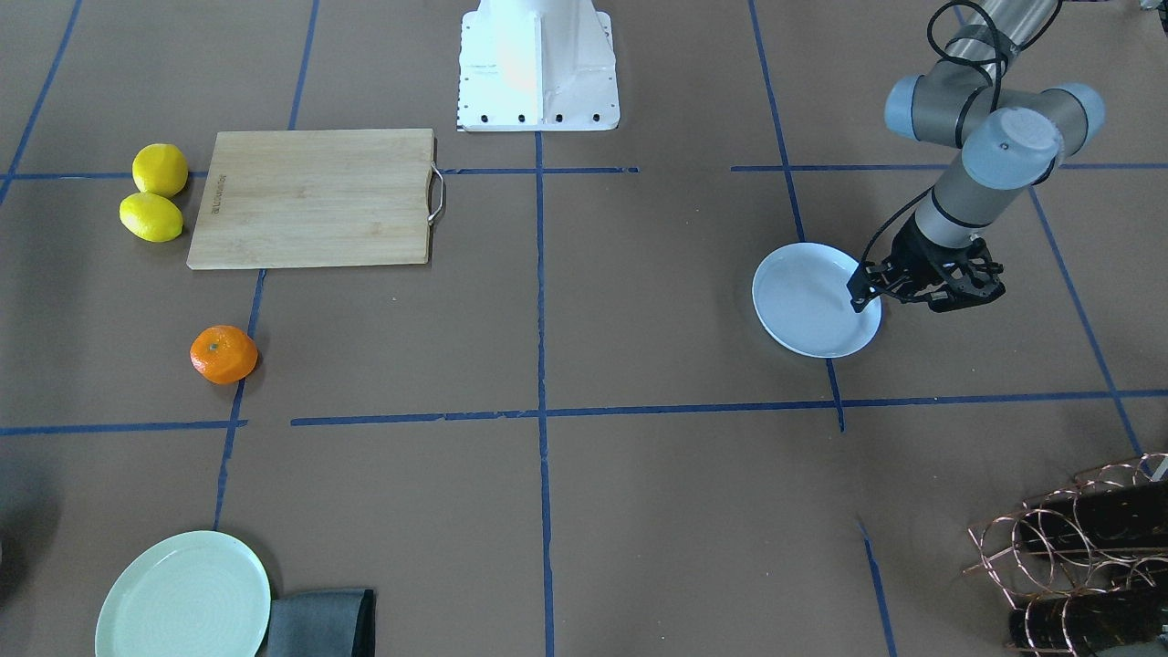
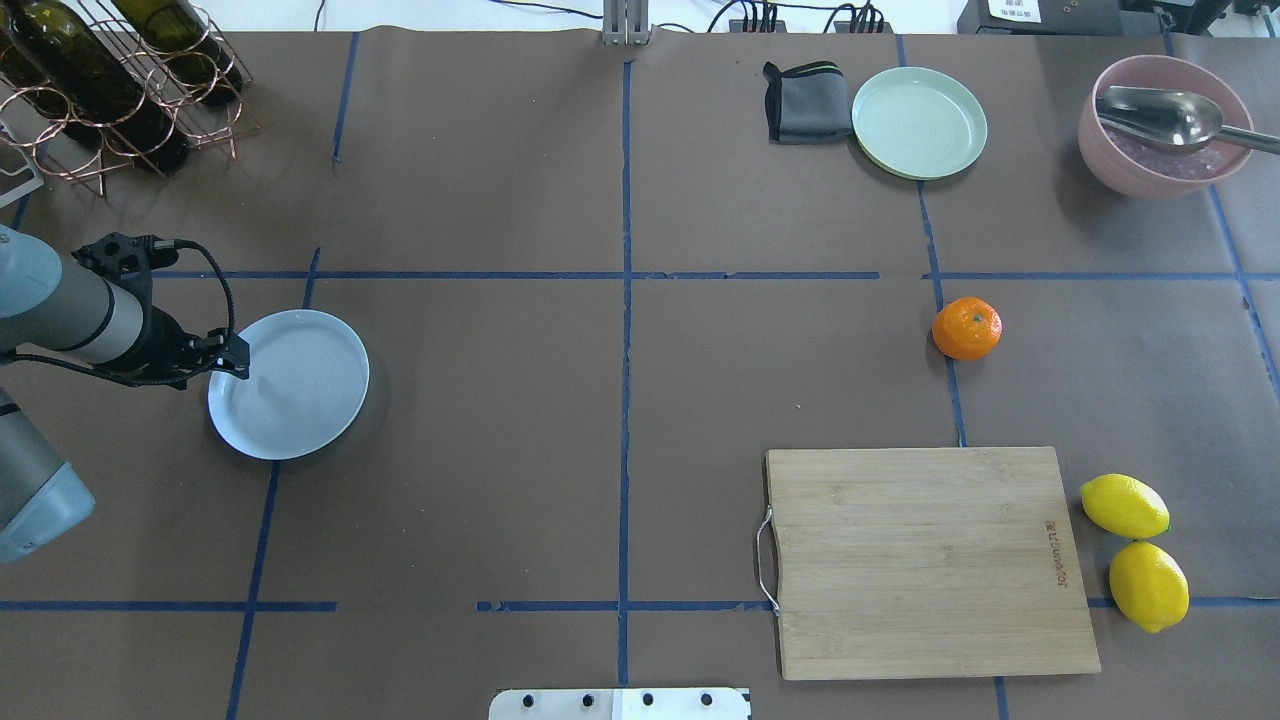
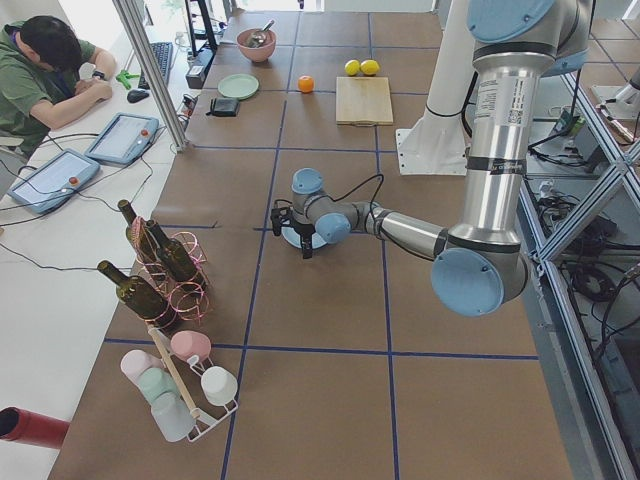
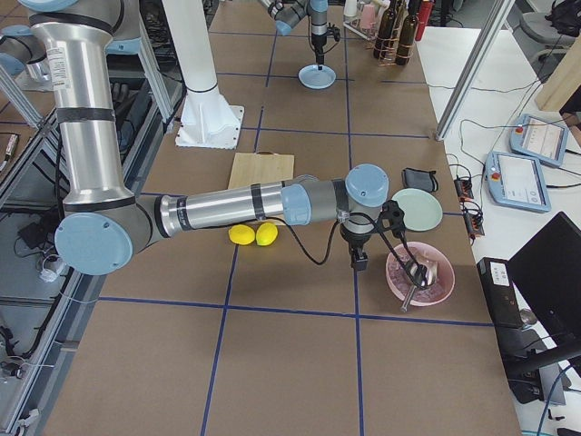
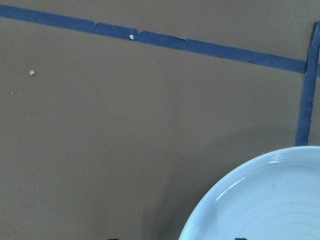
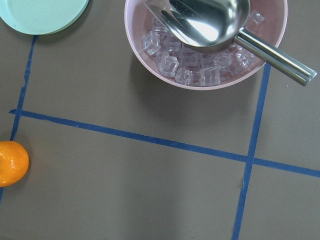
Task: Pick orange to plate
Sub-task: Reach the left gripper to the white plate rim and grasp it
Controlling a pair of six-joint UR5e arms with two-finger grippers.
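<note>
The orange (image 2: 967,328) sits alone on the brown table, on my right side, and also shows at the left edge of the right wrist view (image 6: 11,163). The white plate (image 2: 295,390) lies far off on my left side. My left gripper (image 2: 237,362) hangs at the plate's left rim (image 1: 808,306). Its tips barely show in the left wrist view, wide apart, one over the plate (image 5: 270,200) and one outside, so it is open. My right gripper (image 4: 359,259) shows only in the exterior right view, beside the pink bowl; it is open.
A wooden cutting board (image 2: 925,560) lies near my base, with two lemons (image 2: 1124,505) to its right. A pale green plate (image 2: 919,122), a dark cloth (image 2: 805,102) and a pink bowl (image 2: 1165,125) with ice and a scoop stand at the far right. A bottle rack (image 2: 110,80) is far left.
</note>
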